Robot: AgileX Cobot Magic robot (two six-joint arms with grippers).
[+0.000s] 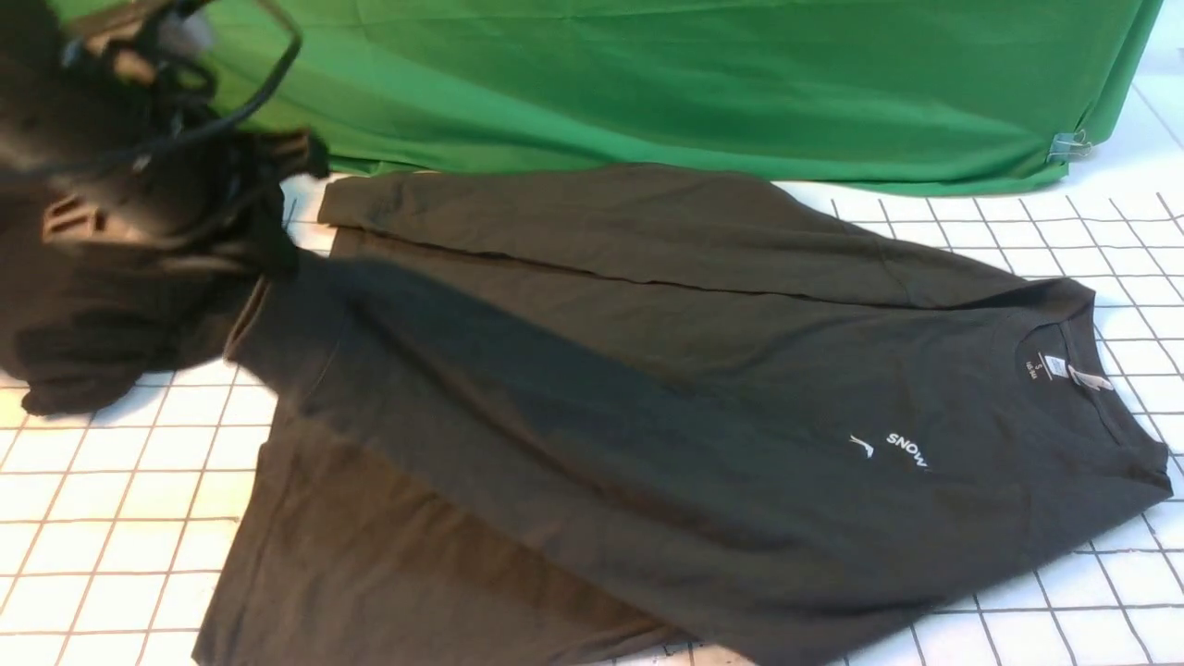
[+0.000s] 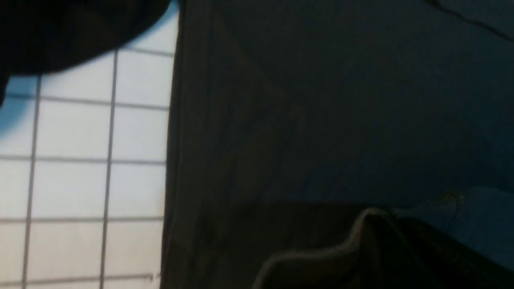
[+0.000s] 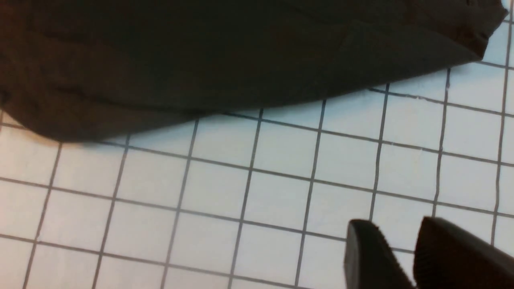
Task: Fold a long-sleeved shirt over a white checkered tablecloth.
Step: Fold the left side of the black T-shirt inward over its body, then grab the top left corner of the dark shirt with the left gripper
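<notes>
We fold the dark brownish-olive cotton long-sleeved shirt (image 1: 647, 388), central on the white checkered tablecloth (image 1: 120, 499): the left end effector (image 1: 273, 254), at ten o'clock, clamps its edge; the right end effector (image 3: 397, 230) stands apart, empty. Next, probably, release the edge.

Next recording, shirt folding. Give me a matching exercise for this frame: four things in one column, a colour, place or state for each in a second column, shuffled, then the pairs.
Things:
1. shirt
2. tablecloth
3. green cloth
4. right gripper

Descriptions:
A. jaws parted, empty, over bare squares
B. draped along the far side
C. dark, with a white "SNOW" print
D. white with a thin dark grid

Pairs: 1-C; 2-D; 3-B; 4-A
</notes>
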